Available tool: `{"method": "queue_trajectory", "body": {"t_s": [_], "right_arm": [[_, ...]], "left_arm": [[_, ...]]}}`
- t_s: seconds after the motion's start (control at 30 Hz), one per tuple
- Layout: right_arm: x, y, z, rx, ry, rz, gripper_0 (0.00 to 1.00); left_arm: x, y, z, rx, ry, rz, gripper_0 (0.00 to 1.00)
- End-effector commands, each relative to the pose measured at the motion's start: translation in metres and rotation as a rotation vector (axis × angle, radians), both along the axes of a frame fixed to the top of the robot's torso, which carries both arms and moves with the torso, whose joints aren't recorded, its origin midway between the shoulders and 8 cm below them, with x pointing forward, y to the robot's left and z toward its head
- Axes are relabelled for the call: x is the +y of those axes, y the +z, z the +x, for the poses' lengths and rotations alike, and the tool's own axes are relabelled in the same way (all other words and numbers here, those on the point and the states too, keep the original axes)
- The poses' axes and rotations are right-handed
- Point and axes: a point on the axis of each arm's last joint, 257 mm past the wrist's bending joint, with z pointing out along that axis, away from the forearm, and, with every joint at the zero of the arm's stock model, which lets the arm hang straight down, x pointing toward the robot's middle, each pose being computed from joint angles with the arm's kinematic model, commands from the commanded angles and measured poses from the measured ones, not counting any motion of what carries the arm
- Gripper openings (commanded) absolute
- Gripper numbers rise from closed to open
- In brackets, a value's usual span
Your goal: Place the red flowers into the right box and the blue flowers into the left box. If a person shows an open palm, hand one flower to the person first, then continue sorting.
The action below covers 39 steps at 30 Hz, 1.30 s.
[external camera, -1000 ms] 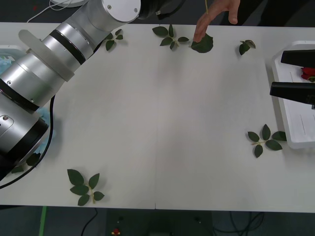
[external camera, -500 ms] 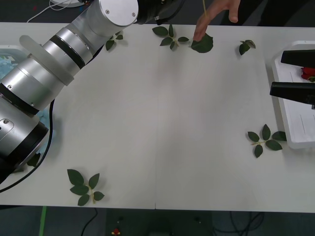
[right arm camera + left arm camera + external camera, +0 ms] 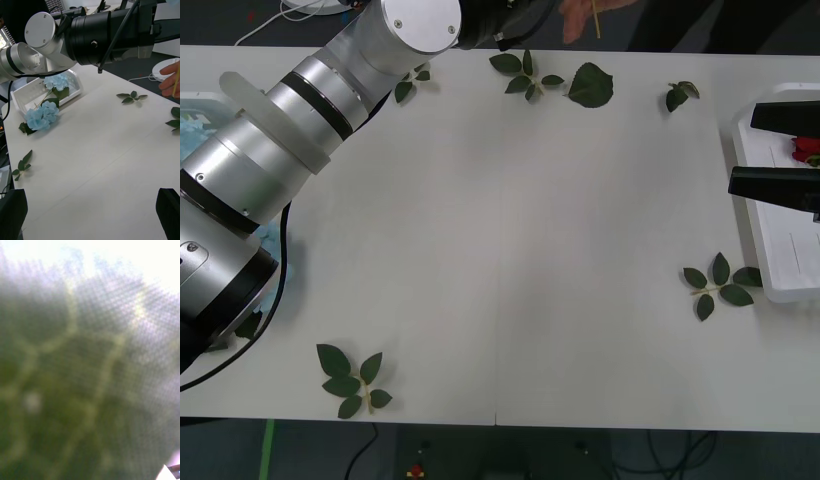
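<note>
My left arm [image 3: 300, 120] reaches across the table to its far edge, near a person's hand [image 3: 580, 15] that holds a thin stem. A green leaf lies blurred right against the left wrist camera. In the right wrist view one blue flower [image 3: 56, 80] lies in the left box [image 3: 32, 95], and another blue flower [image 3: 40, 114] lies on the table beside it. My right gripper [image 3: 780, 150] hangs open over the right box [image 3: 780, 270], where a red flower [image 3: 805, 148] shows at the edge. Nothing sits between its fingers [image 3: 170, 213].
Loose green leaf sprigs lie at the front left [image 3: 352, 380], beside the right box [image 3: 720, 283] and along the far edge [image 3: 525, 72], with a single large leaf [image 3: 591, 86] there too. The left arm's black wrist [image 3: 112, 30] hangs over the far side.
The person's hand has lifted off the large leaf and drawn back past the far edge with the stem. My left arm barely moved. The right gripper stayed put.
</note>
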Motion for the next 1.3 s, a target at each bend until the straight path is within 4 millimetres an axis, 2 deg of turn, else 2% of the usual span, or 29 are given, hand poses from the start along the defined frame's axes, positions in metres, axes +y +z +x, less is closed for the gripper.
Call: {"method": "queue_trajectory", "body": {"t_s": [0.03,0.8,0.83,0.9,0.93,1.03,1.3], "right_arm": [[0.003,0.0084,-0.0044,-0.035,0.007,0.013,1.0],[0.003,0.0084,-0.0044,-0.035,0.007,0.013,1.0],[0.003,0.0084,-0.0044,-0.035,0.007,0.013,1.0],[0.003,0.0084,-0.0044,-0.035,0.007,0.013,1.0],[0.003,0.0084,-0.0044,-0.035,0.007,0.013,1.0],[0.003,0.0084,-0.0044,-0.035,0.007,0.013,1.0],[0.003,0.0084,-0.0044,-0.035,0.007,0.013,1.0]], "left_arm": [[-0.0071,0.0121,-0.0102,-0.018,-0.022,-0.026,0.0],[-0.0071,0.0121,-0.0102,-0.018,-0.022,-0.026,0.01],[-0.0071,0.0121,-0.0102,-0.018,-0.022,-0.026,0.12],[-0.0071,0.0121,-0.0102,-0.018,-0.022,-0.026,0.57],[-0.0071,0.0121,-0.0102,-0.018,-0.022,-0.026,0.64],[-0.0071,0.0121,-0.0102,-0.018,-0.022,-0.026,1.0],[-0.0071,0.0121,-0.0102,-0.018,-0.022,-0.026,1.0]]}}
